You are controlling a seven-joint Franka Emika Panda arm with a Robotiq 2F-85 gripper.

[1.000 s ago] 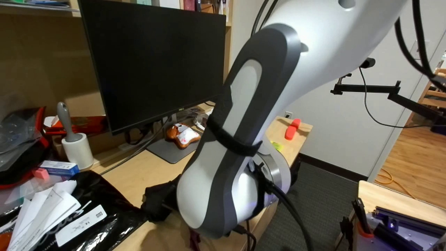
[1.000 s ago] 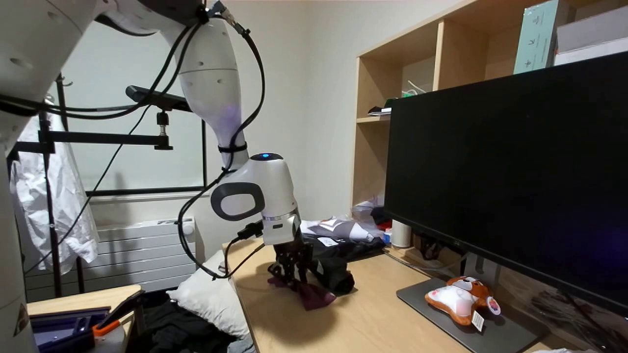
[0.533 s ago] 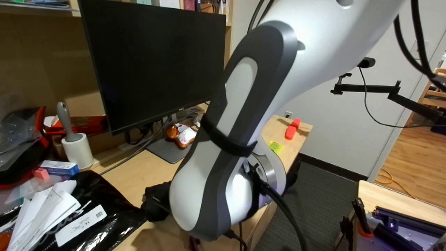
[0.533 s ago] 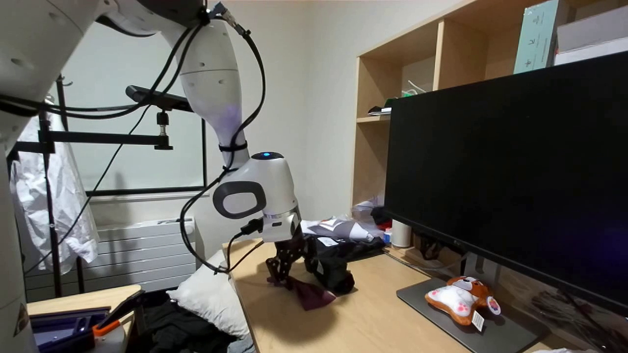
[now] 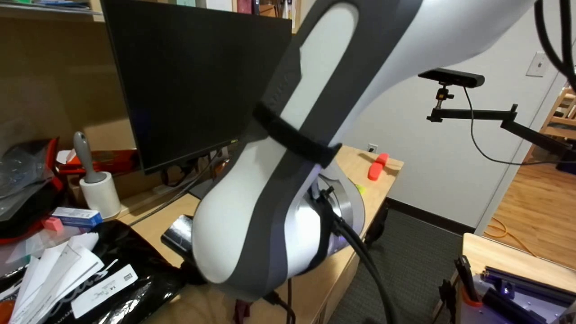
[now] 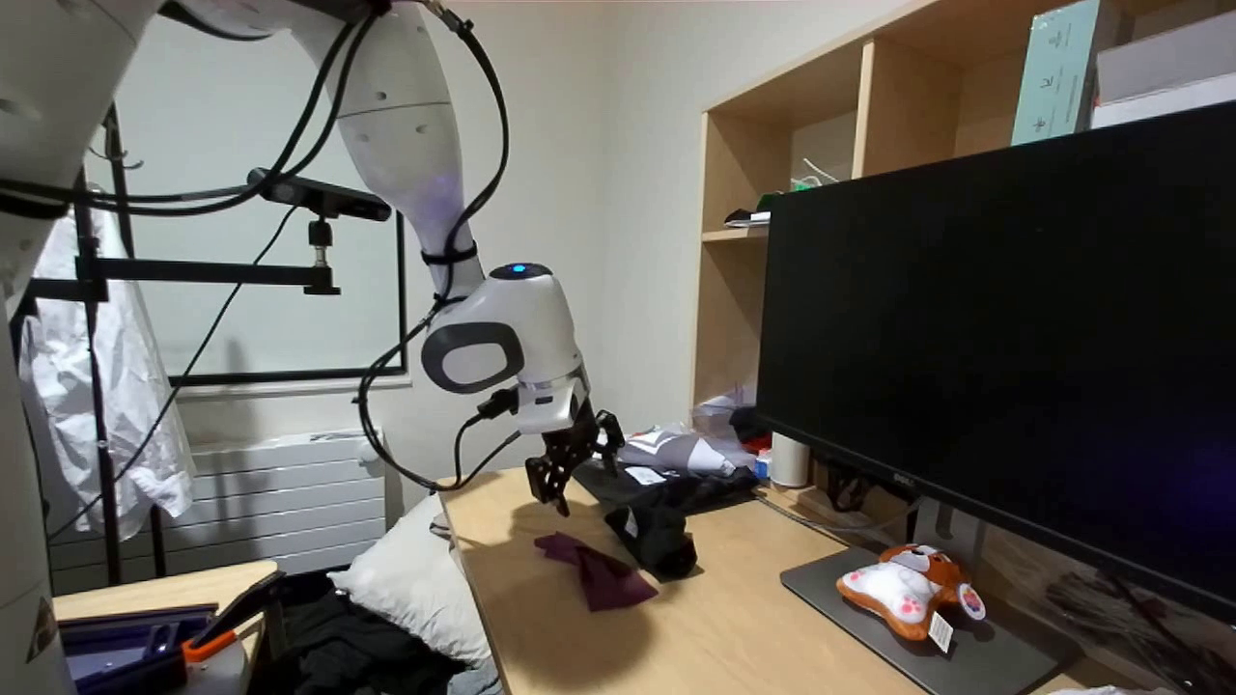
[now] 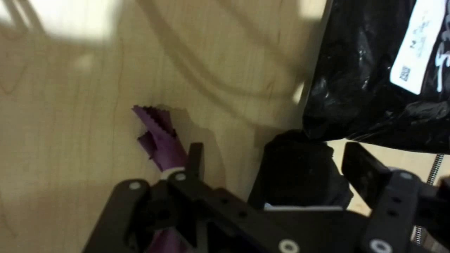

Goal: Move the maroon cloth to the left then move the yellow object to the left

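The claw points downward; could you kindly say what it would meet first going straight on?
Probably the bunched black cloth, framed by the open claw in the wrist view, though depth is unclear.

Maroon cloth (image 6: 610,583): matt | bag (image 7: 369,77): glossy plastic (crinkled) | desk (image 6: 744,627): wood

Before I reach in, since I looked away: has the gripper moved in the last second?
Yes, upward: in an exterior view, the gripper has risen relative to the monitor and is now apart from the maroon cloth.
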